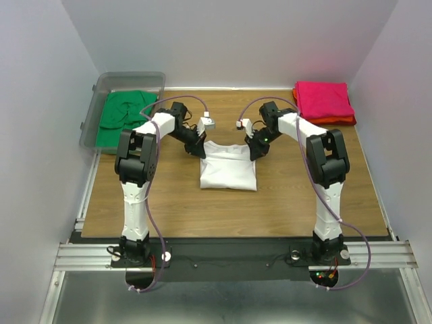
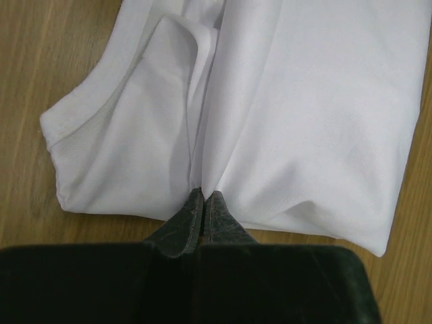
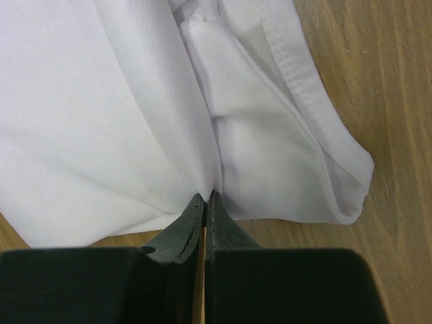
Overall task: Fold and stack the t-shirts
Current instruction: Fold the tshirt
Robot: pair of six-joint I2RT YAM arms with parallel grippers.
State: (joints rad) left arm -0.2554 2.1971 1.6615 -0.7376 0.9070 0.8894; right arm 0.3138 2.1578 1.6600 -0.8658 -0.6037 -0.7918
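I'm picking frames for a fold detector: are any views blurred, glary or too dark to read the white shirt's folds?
Top external: evenly lit, no glare or blur, but the white t-shirt is bright and its folds show faintly. Left wrist: folds and soft shadows read clearly; the left gripper is near-black, little detail. Right wrist: collar stitching sharp; the right gripper equally dark.

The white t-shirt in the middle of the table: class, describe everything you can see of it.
The white t-shirt is plain soft cloth, folded into a rectangle, lying flat on the wooden table, its curved neckline toward the far edge. The left gripper and right gripper pinch its left and right side edges, a little nearer than the far edge, cloth puckering into the shut tips. Nothing else touches it.
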